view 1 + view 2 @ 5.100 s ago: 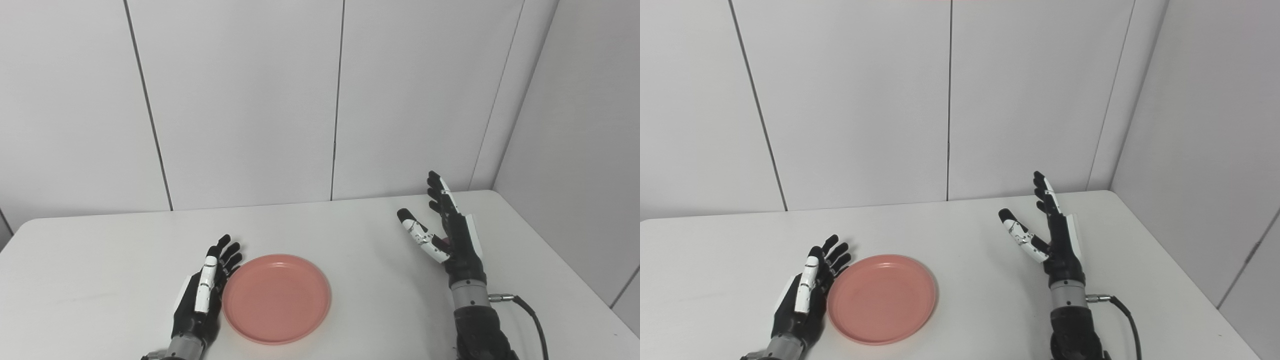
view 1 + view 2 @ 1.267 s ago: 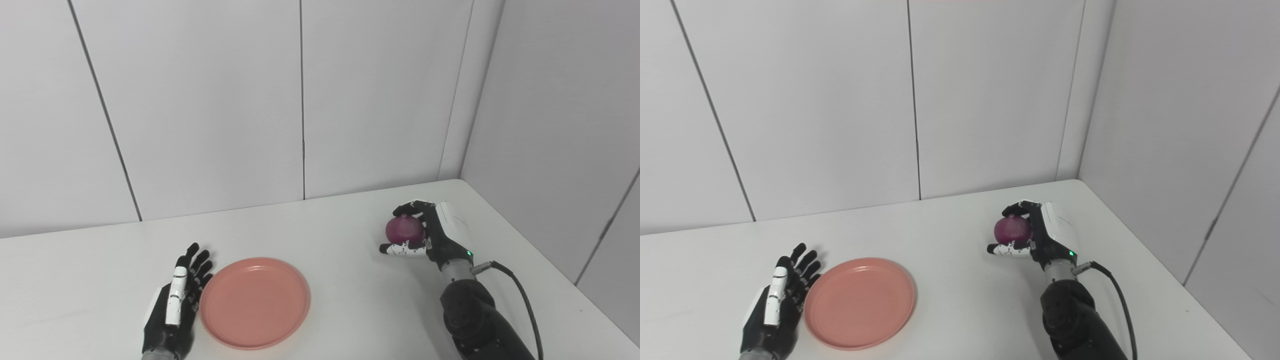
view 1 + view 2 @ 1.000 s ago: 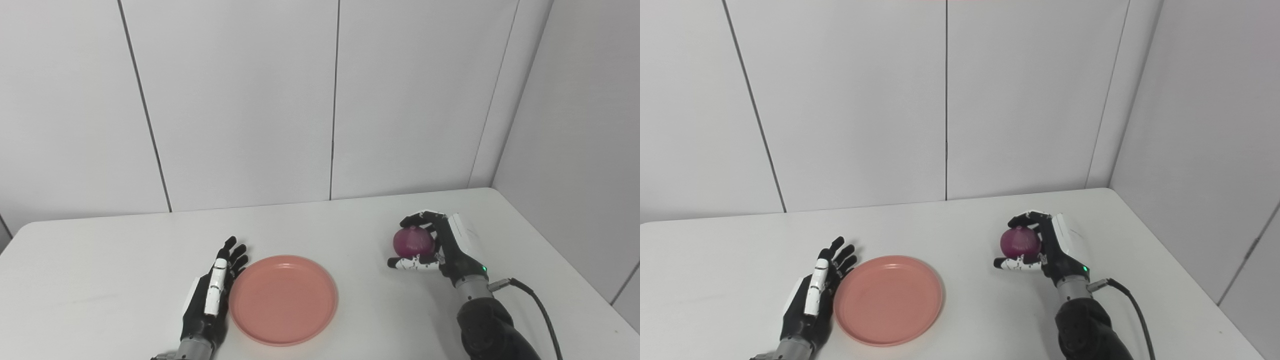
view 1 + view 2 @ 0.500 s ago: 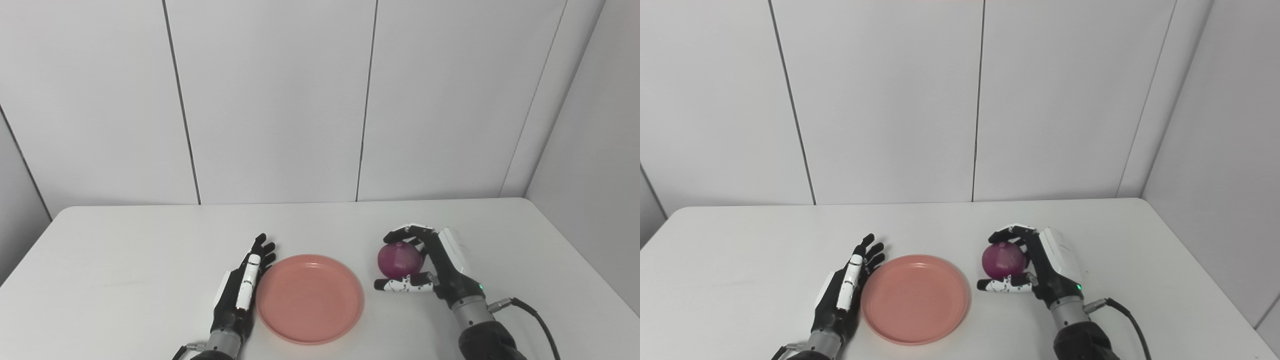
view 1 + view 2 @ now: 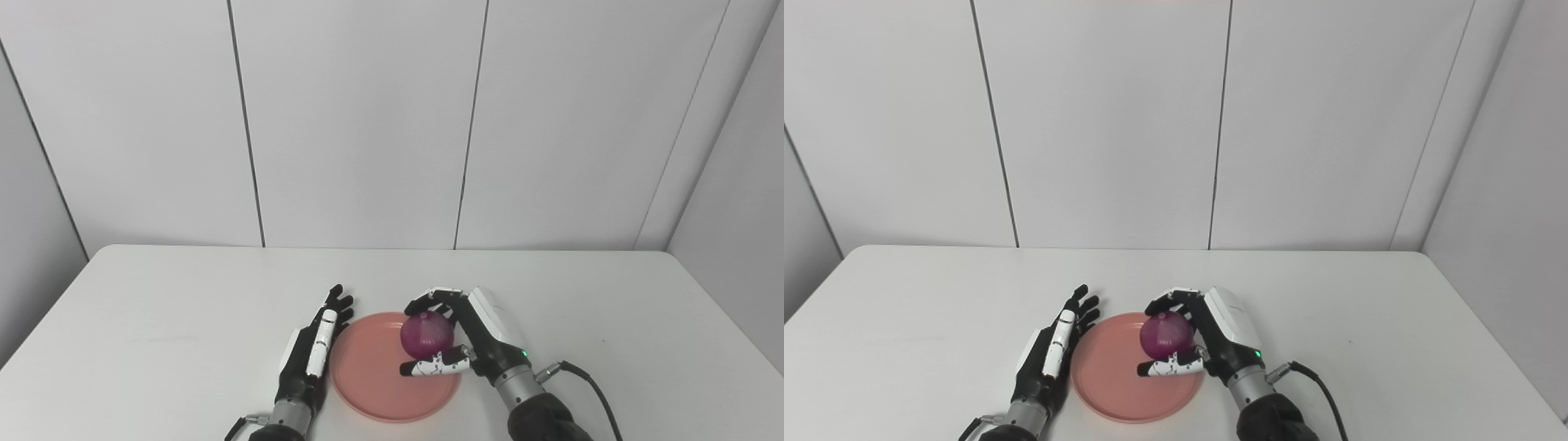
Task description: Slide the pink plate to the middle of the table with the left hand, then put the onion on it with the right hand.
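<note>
Where the white table point(image 5: 153, 318) spreads under grey wall panels, the pink plate point(image 5: 373, 392) lies flat near the front edge, roughly midway between the table's sides. The right hand point(image 5: 465, 337) reaches over the plate's right half, its fingers point(image 5: 429, 297) curled round the top and its thumb pressed beneath the purple onion point(image 5: 427, 335), which it grips above the plate; whether the onion touches the plate cannot be told. The left hand point(image 5: 312, 355) rests on its edge just beside the plate's left rim, fingers straight and spread, holding nothing.
</note>
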Tool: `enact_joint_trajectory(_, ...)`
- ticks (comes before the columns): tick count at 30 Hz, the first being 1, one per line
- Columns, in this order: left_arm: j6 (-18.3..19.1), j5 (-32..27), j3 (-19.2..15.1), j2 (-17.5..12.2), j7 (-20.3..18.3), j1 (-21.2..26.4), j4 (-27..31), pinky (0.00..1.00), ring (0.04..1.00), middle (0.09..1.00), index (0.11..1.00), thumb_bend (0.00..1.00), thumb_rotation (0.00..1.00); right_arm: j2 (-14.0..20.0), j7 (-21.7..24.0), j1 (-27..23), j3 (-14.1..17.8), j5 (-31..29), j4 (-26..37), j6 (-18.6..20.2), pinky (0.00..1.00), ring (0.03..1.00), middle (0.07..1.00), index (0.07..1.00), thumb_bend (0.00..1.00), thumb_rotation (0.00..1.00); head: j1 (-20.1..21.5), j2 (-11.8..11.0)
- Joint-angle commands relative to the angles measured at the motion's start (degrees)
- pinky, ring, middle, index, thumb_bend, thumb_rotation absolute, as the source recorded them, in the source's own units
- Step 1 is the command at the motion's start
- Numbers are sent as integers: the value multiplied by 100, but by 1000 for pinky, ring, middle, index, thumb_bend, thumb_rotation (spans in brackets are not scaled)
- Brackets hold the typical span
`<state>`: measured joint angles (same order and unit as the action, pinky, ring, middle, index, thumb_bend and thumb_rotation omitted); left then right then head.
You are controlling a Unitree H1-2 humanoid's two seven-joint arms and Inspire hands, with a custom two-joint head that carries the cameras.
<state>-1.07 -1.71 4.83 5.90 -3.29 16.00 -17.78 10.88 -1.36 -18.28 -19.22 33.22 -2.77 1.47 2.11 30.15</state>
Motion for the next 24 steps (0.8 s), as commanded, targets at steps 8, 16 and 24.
enact_joint_trajectory(8, -59, 54, 18, 51, 45, 118, -89, 925, 927, 931, 933, 511, 1000, -217, -191, -511, -195, 390, -489, -492, 237, 422, 494, 487, 517, 0, -118, 31)
enact_joint_trajectory(16, 3, 109, 38, 97, 117, 102, -15, 923, 924, 928, 929, 507, 1000, -211, -249, -728, -347, 565, -1172, -676, 318, 400, 465, 518, 512, 0, -173, 74)
enact_joint_trajectory(24, 53, 98, 22, 157, 138, 91, 39, 922, 928, 929, 933, 497, 1000, -141, -500, -789, -436, 729, -1608, -995, 434, 414, 450, 544, 511, 0, -190, 119)
